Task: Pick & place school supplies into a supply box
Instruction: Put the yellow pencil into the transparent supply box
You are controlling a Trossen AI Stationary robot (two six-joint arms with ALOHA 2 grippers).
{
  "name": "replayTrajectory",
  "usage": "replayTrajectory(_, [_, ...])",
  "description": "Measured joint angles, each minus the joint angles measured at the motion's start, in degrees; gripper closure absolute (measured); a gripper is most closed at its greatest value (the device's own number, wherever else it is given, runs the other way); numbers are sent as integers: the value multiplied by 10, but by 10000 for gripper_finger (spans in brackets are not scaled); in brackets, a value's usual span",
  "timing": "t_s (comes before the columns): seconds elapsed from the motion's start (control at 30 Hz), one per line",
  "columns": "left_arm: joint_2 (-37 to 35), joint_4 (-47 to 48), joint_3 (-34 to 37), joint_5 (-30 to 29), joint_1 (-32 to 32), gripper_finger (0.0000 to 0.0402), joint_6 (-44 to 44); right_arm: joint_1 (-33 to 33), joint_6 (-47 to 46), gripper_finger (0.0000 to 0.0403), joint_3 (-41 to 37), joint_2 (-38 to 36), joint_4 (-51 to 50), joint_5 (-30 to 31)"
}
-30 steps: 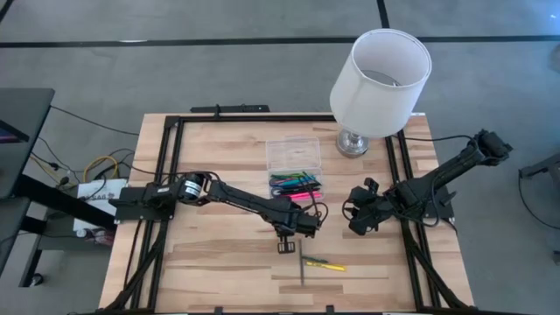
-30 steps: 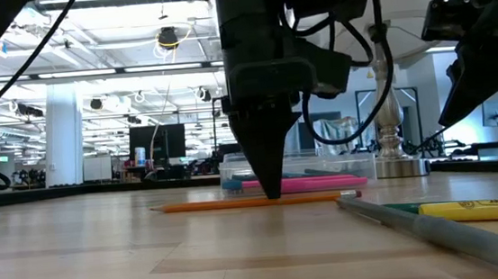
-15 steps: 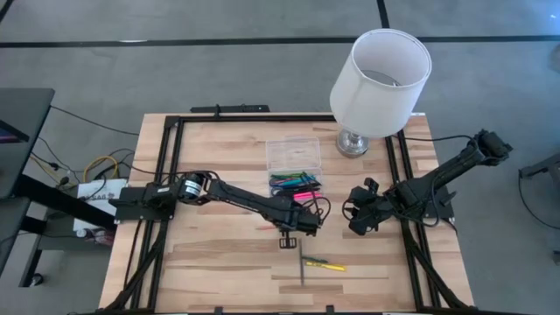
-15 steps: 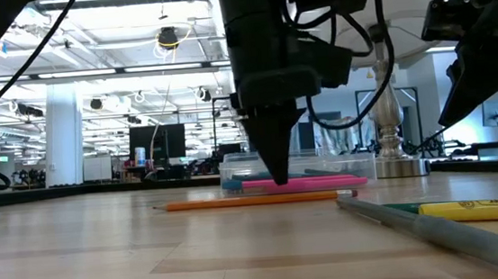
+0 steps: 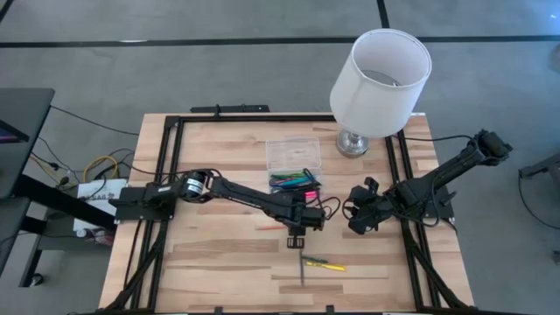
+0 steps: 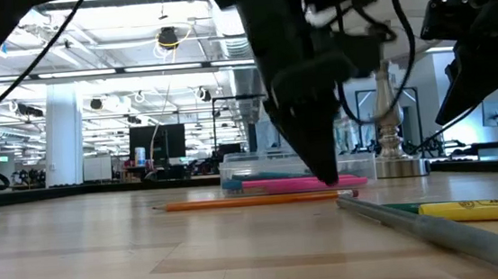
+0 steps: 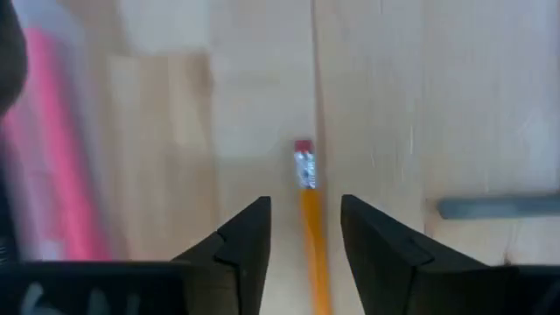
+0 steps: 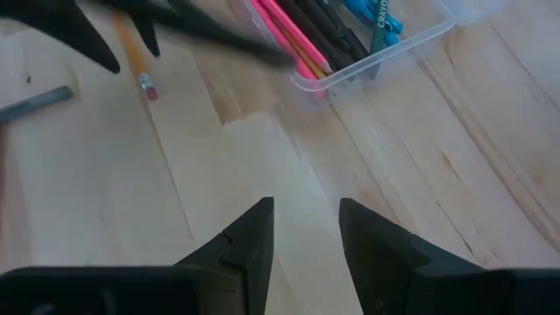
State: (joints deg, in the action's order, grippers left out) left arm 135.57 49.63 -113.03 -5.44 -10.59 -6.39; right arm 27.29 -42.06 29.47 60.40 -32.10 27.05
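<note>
The wooden surface [image 5: 219, 254] is being bounded by a black frame along its edges, and bare wood is being left free along the near side and toward the left. The supply box [image 5: 293, 154] is being seen near the middle-back, just beside the lamp [image 5: 379, 74], with pens and markers [image 5: 293, 182] lying inside its near half. A yellow marker [image 5: 325, 264] and a grey pen [image 5: 302, 269] are lying apart, nearer the front edge.

The left end effector [image 7: 304, 232] is being held low over the surface, its fingers parted and released, with an orange pencil [image 7: 311, 232] lying between them; contact with the pencil cannot be told.

The right end effector [image 8: 304, 229] is being kept off to the right of the box, fingers spread, nothing being grasped.
</note>
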Motion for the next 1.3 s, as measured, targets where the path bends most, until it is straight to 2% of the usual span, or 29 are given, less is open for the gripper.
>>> replayTrajectory(0.13, [22, -10, -2, 38, 3, 259, -4, 0, 0, 278, 0, 0, -1, 1])
replayTrajectory(0.3, [27, -7, -3, 34, 2, 265, -14, 0, -5, 278, 0, 0, -2, 1])
replayTrajectory(0.4, [28, -1, -2, 27, 3, 293, -15, 0, -5, 278, 0, 0, -2, 1])
replayTrajectory(0.63, [30, 8, -2, 56, 2, 388, -21, 0, -5, 278, 0, 0, -2, 2])
replayTrajectory(0.83, [29, -1, 10, 60, -3, 377, -27, 0, -10, 278, 0, 0, 0, 5])
replayTrajectory(1.03, [28, -6, 10, 76, -2, 394, -33, 0, -15, 278, 0, 0, 0, 5])
replayTrajectory(1.3, [36, -7, -45, 109, 5, 400, -34, 0, -16, 278, 0, 0, 0, 3])
